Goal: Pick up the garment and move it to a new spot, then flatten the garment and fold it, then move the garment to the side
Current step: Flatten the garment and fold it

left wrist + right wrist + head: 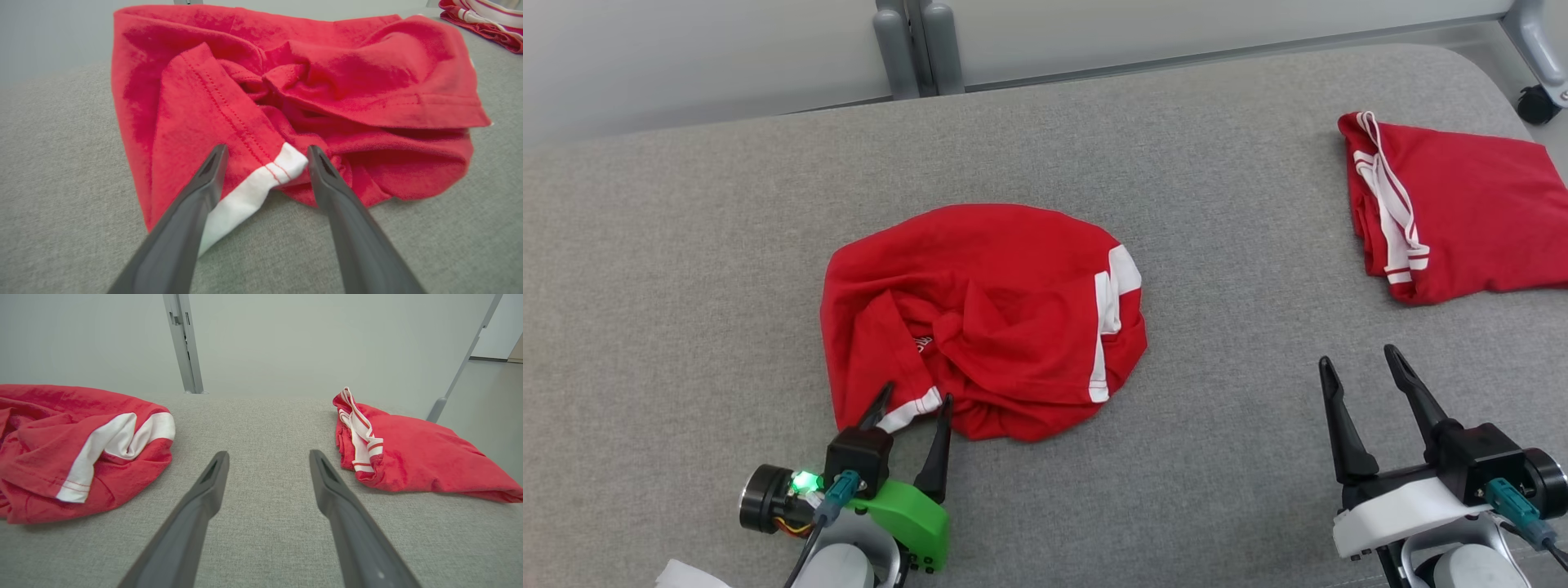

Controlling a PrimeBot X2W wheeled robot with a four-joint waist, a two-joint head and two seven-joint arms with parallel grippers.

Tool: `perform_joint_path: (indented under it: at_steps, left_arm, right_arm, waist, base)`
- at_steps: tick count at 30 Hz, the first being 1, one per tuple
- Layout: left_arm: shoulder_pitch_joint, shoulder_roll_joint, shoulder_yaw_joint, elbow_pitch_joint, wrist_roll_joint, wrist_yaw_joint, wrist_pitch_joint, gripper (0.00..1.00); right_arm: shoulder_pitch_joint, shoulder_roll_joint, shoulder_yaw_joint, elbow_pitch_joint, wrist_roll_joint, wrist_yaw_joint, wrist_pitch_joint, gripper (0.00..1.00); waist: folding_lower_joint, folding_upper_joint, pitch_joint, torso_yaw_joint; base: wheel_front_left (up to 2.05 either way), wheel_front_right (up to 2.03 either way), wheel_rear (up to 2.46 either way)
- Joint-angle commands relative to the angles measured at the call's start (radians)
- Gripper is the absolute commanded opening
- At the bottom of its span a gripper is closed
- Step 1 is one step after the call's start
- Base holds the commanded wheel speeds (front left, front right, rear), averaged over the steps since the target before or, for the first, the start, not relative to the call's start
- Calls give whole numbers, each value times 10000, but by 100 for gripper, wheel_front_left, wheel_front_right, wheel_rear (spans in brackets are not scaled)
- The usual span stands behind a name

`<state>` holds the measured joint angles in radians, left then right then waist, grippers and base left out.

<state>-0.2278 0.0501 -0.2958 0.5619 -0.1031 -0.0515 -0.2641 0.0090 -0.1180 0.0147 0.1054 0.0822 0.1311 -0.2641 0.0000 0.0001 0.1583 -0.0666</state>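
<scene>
Left tool (916, 392) stood open, fingers either side of the white cuff band (253, 192) at the near edge of the crumpled red shirt (980, 318), which lay mid-worktop (686, 245). Right tool (1357, 354) stood open and empty, well apart from the shirt, nearer a folded red garment (1462, 220) at far right.

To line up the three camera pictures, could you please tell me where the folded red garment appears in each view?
Head view: the folded red garment lies at the upper right, cut off by the right edge.
Left wrist view: a strip of it sits in the top right corner.
Right wrist view: it lies right of centre, reaching the right edge.
Shared landmark: the crumpled red garment, to its left in every view.
</scene>
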Motion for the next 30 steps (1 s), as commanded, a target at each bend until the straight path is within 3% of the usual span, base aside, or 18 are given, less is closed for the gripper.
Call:
perform_joint_path:
  at_steps: [1, 2, 10, 16, 23, 30]
  left_arm:
    - [-155, 81, 61, 38, 73, 40, 1, 100]
    - [-159, 91, 101, 45, 86, 42, 1, 100]
    - [-263, 89, 257, 188, 28, -88, 1, 0]
    - [-256, 56, 613, -197, -387, -149, 1, 0]
    - [150, 25, 2271, -2283, -2468, -155, 1, 0]
    - [-304, 25, 3342, -4139, -2984, -184, 1, 0]
  right_arm:
    - [-125, 11, -46, -7, 36, -7, 0, 100]
    - [-139, 18, -61, -10, 33, -7, 0, 100]
    - [-209, 61, -78, 56, 44, -7, 0, 100]
    - [-141, 72, -116, 102, 44, -7, 0, 100]
    - [69, 86, -260, 136, 44, -7, 0, 100]
    - [83, 90, -254, 207, 38, -7, 0, 100]
  waist:
    - [0, -1, 67, -24]
    - [0, -1, 78, -15]
    - [0, -1, 104, 69]
    - [0, -1, 24, 107]
    - [0, -1, -145, 239]
    - [0, -1, -352, 512]
  base:
    - [0, 0, 0]
    - [0, 0, 0]
    - [0, 0, 0]
    - [0, 0, 0]
    - [0, 0, 0]
    - [0, 0, 0]
